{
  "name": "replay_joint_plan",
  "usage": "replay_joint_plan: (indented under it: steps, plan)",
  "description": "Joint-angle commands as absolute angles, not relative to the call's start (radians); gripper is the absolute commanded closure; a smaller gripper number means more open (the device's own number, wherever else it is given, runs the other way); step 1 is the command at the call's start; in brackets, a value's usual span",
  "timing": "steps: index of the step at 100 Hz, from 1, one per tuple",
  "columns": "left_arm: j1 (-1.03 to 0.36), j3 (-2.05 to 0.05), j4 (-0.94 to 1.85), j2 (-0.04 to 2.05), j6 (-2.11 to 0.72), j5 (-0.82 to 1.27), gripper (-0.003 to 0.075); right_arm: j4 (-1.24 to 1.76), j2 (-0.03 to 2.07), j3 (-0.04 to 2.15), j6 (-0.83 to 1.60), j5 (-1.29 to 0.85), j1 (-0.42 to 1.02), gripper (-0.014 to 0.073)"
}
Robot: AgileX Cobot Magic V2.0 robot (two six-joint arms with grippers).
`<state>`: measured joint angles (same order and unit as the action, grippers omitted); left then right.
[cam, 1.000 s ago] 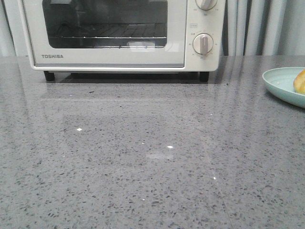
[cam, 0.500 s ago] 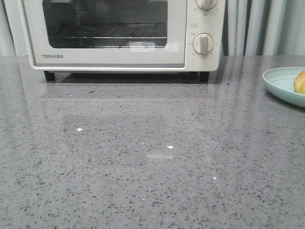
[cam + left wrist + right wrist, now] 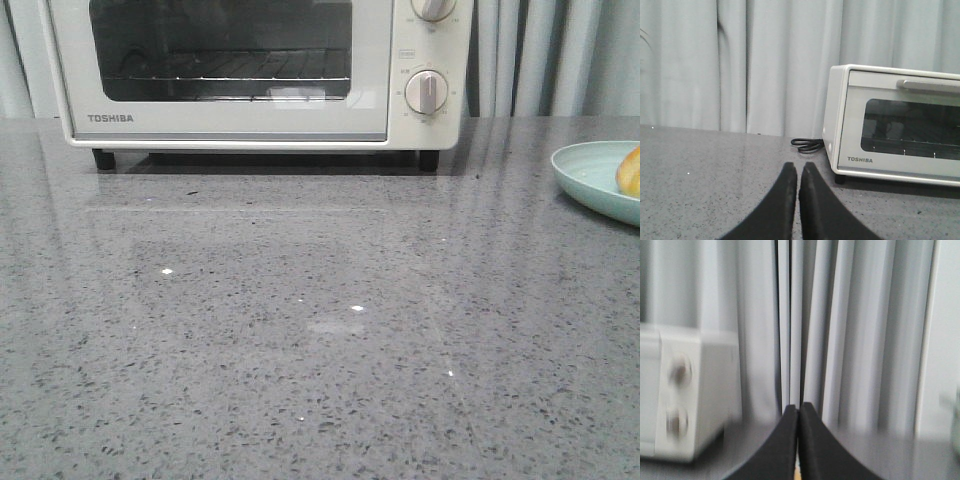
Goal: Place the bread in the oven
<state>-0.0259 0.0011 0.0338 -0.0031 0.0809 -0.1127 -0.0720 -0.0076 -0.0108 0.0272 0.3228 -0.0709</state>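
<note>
The off-white oven [image 3: 230,70] stands at the back of the grey counter with its glass door closed and the wire rack visible inside. Only an edge of the golden bread [image 3: 630,170] shows, lying on a pale green plate [image 3: 590,175] at the far right. Neither gripper appears in the front view. My left gripper [image 3: 799,167] is shut and empty above the counter, left of the oven [image 3: 890,125]. My right gripper [image 3: 798,407] is shut in a motion-blurred view, with the oven [image 3: 685,390] off to its side. A yellow sliver shows low between its fingers.
Pale curtains hang behind the counter. A black power cable [image 3: 807,145] lies coiled behind the oven's left corner. Two round knobs [image 3: 427,92] sit on the oven's right panel, and a door handle [image 3: 930,85] runs along the top of the door.
</note>
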Motion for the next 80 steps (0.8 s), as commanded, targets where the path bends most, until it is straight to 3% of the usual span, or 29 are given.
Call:
replay_joint_plan:
  steps: [1,24,38,59,80]
  plan:
    - [-0.022,0.024,0.044,-0.028,0.082,-0.213,0.0741,-0.082,-0.027,-0.036,0.032,0.570,-0.078,0.0632]
    - [-0.022,0.024,0.044,-0.028,0.084,-0.250,0.0741,-0.082,-0.027,-0.034,0.016,0.815,-0.078,0.0633]
    - [-0.022,0.024,0.049,-0.028,0.089,-0.285,0.0742,-0.082,-0.027,-0.034,-0.181,0.817,-0.078,0.0633]
    - [-0.022,0.008,0.104,-0.028,0.189,-0.426,0.0741,-0.082,-0.027,0.016,-0.308,0.580,-0.078,0.0633]
    - [-0.022,-0.113,-0.046,-0.028,0.193,-0.317,0.0741,-0.082,-0.013,0.196,-0.425,0.064,-0.078,0.0633]
